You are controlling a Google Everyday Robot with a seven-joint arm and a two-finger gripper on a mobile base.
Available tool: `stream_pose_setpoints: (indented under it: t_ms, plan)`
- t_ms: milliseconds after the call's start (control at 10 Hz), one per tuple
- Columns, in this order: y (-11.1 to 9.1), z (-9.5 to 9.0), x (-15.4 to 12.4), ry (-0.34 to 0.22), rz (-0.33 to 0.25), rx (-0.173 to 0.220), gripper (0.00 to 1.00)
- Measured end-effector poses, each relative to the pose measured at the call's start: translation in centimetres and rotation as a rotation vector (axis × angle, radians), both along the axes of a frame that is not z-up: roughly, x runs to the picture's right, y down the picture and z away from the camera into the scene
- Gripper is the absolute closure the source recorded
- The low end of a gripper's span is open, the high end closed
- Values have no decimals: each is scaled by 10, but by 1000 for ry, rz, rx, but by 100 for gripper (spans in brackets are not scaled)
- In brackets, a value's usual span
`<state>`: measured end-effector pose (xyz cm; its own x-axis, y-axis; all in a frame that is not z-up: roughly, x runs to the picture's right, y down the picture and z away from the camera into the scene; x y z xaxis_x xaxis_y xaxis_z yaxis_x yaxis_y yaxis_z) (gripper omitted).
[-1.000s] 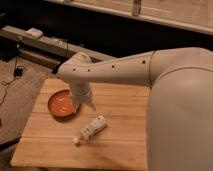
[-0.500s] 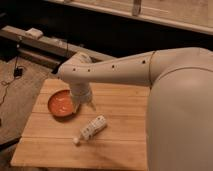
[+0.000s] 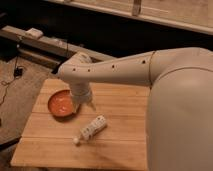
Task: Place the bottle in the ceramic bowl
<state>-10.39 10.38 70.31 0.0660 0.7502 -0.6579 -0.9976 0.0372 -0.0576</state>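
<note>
The small white bottle lies on its side on the wooden table, cap pointing down-left toward the front edge. The orange-red ceramic bowl sits on the table's left part, up-left of the bottle, with nothing in it that I can see. My gripper hangs from the white arm just right of the bowl's rim and above the bottle, holding nothing that I can see. The arm hides part of the bowl's right edge.
The arm's large white body fills the right side of the view. A dark bench or shelf with a small pale object runs behind the table. Carpeted floor with cables lies to the left.
</note>
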Motion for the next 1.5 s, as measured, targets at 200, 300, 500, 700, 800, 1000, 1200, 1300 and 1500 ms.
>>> stream_pose_setpoints:
  t_ms: [200, 300, 500, 700, 800, 1000, 1200, 1300, 1500]
  plan:
    - [0, 0, 0, 0, 0, 0, 35]
    - [0, 0, 0, 0, 0, 0, 35]
    - [0, 0, 0, 0, 0, 0, 35]
    - [0, 0, 0, 0, 0, 0, 35]
    - [-1, -1, 0, 0, 1, 2, 35]
    - [-1, -1, 0, 0, 0, 2, 35]
    - [7, 2, 7, 17, 52, 1, 35]
    - [14, 3, 13, 30, 81, -3, 35]
    - [36, 10, 26, 64, 168, -12, 35]
